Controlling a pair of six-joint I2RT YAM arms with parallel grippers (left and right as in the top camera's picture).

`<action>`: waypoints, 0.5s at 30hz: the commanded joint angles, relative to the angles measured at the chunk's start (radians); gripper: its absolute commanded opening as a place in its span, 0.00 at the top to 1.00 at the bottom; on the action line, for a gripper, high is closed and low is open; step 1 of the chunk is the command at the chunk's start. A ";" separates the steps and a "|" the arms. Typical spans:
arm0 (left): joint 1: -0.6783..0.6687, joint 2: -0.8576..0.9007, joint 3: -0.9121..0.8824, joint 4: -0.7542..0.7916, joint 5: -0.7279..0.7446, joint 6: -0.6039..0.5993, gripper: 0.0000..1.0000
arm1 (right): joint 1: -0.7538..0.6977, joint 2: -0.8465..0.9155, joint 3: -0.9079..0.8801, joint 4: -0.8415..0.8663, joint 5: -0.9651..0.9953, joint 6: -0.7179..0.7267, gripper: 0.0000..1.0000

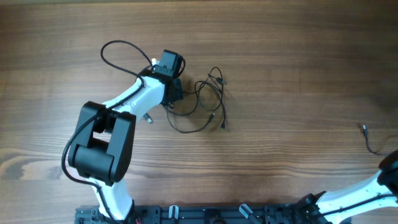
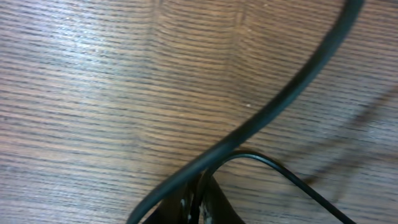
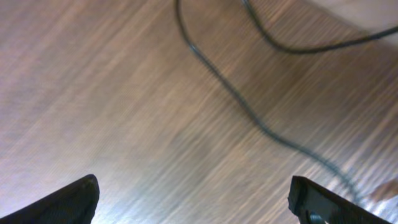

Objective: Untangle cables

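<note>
A loose tangle of thin black cables lies on the wooden table at centre, with a plug end at its lower right. My left gripper is down at the tangle's left edge. In the left wrist view its jaws are shut on a thin black cord, a thicker-looking cord crosses above them, and a thin one runs off to the right. A separate cable piece lies at the far right. My right gripper is open and empty above the table, with blurred cables ahead of it.
The left arm's own thicker black cable loops at the upper left. The right arm comes in at the bottom right corner. The arm bases sit along the front edge.
</note>
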 commanded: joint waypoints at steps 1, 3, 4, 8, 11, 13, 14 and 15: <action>-0.031 0.070 -0.048 0.009 0.069 -0.010 0.90 | 0.028 -0.061 0.017 -0.120 0.194 0.319 0.00; -0.039 0.070 -0.048 0.013 0.069 -0.010 0.90 | 0.032 -0.062 0.017 -0.257 0.393 0.519 0.00; -0.043 0.070 -0.048 0.016 0.069 -0.010 0.90 | 0.032 -0.062 0.017 -0.315 0.458 0.576 0.00; -0.055 0.070 -0.048 0.026 0.069 -0.009 0.89 | 0.031 -0.062 -0.003 -0.448 0.595 0.668 0.00; -0.058 0.070 -0.048 0.026 0.069 -0.010 0.90 | 0.030 -0.062 -0.074 -0.404 0.606 0.575 0.08; -0.058 0.070 -0.048 0.027 0.069 -0.009 0.90 | 0.030 -0.062 -0.140 -0.332 0.600 0.481 0.14; -0.058 0.070 -0.048 0.027 0.069 -0.010 0.89 | 0.030 -0.062 -0.186 -0.274 0.575 0.425 0.17; -0.058 0.070 -0.048 0.027 0.069 -0.009 0.89 | 0.030 -0.062 -0.230 -0.208 0.519 0.357 0.24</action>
